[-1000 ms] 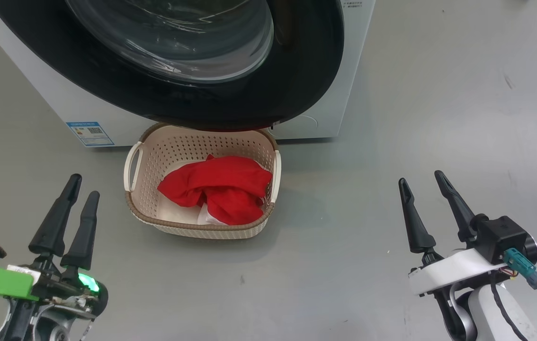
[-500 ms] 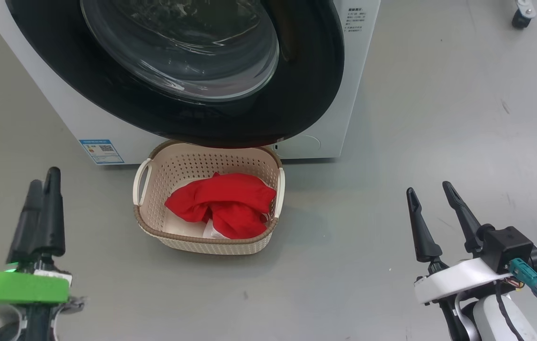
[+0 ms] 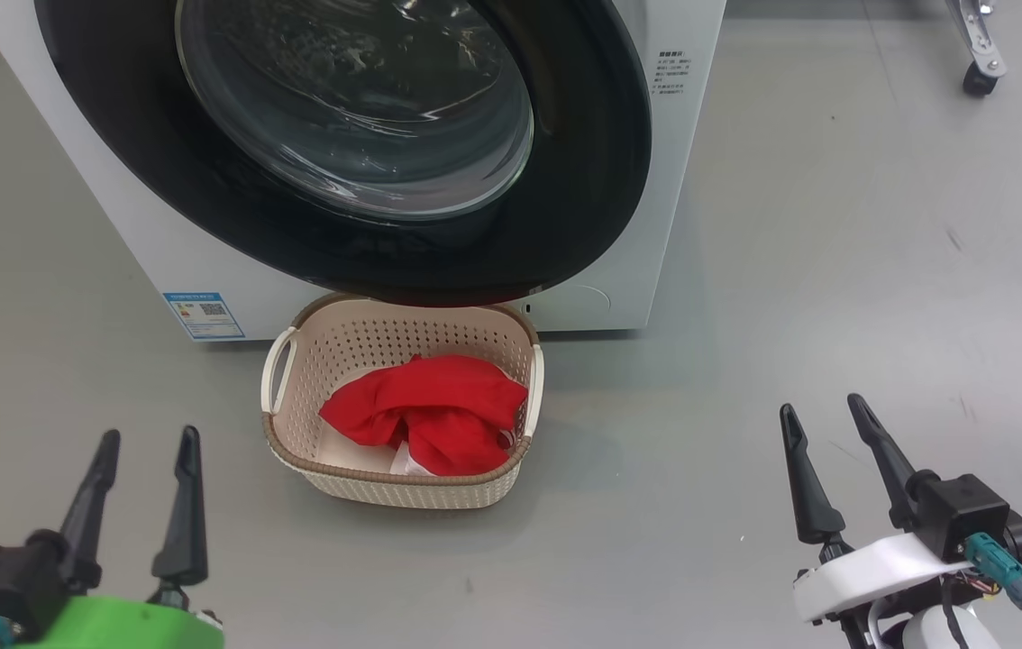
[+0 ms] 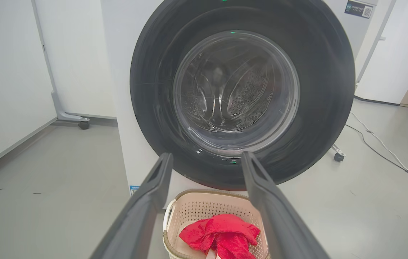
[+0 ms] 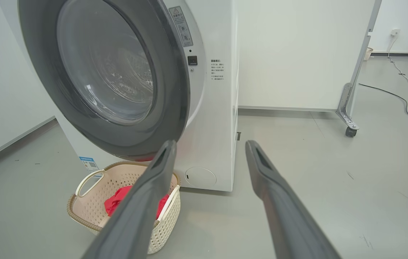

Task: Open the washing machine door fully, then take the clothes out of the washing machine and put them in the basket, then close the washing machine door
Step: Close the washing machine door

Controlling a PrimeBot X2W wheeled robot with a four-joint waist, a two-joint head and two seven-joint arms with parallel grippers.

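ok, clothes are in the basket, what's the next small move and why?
Probably bring the right gripper up to the free edge of the washing machine door and press it shut. The clothes lie in the basket, it and the left gripper are open and empty, and in the right wrist view the door seems ajar, its latch slot uncovered.

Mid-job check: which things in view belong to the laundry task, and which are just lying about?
Job: washing machine, washing machine door, red clothes, basket.
Lying about: wheeled partition, its castor, floor cable.
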